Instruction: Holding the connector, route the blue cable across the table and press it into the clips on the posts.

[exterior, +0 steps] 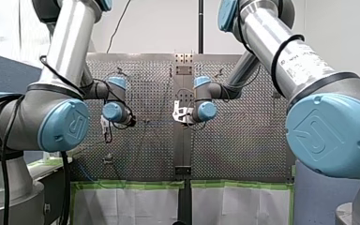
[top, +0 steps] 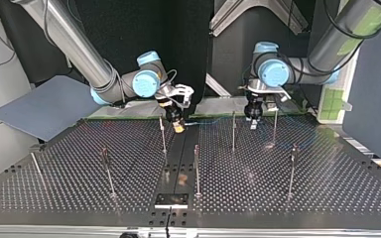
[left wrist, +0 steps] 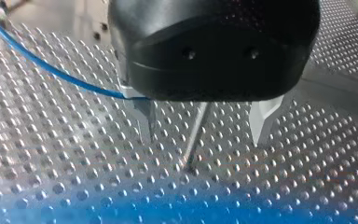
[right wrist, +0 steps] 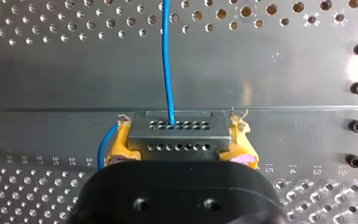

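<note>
Yellow-padded right end effector (top: pixel 178 127), upper centre of top view, pinching grey perforated metal connector (right wrist: pixel 178 136), thin blue cable (right wrist: pixel 167 60) leading ahead; left end effector (left wrist: pixel 205 137) spread, straddling thin metal post (left wrist: pixel 196 133).

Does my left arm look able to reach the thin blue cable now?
Probably yes: the thin blue cable runs up to one metal finger of the open left pincer, with nothing between them.
</note>
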Controlling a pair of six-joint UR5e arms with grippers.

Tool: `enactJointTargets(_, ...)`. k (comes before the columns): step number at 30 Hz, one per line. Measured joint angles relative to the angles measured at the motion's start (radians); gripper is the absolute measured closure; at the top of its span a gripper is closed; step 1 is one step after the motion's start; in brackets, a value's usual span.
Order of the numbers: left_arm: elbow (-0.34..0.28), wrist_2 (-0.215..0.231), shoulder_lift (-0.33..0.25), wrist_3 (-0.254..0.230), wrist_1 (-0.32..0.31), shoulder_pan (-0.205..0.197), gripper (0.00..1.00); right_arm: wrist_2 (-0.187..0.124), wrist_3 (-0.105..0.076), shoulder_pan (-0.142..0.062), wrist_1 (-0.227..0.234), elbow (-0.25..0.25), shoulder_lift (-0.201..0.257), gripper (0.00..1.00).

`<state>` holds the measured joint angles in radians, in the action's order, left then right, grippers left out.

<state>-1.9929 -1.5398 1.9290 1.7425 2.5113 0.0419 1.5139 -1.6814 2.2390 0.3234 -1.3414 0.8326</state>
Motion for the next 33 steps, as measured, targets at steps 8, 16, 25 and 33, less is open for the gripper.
enactJointTargets(8, -0.089, -0.004, -0.062, -0.019, 0.001, 0.02, 0.0, -0.007, 0.001, 0.0, -0.001, 0.0, 0.0, 1.0)
enactJointTargets(16, -0.145, 0.002, -0.102, -0.022, -0.012, 0.052, 0.0, -0.009, 0.002, -0.003, 0.0, 0.0, 0.0, 1.0)
enactJointTargets(25, -0.157, -0.013, -0.108, 0.003, -0.044, 0.118, 0.0, -0.012, 0.002, -0.005, -0.002, 0.001, 0.003, 1.0)
enactJointTargets(33, -0.128, -0.089, -0.095, 0.077, -0.112, 0.2, 0.0, -0.011, 0.001, -0.007, -0.007, 0.001, 0.007, 1.0)
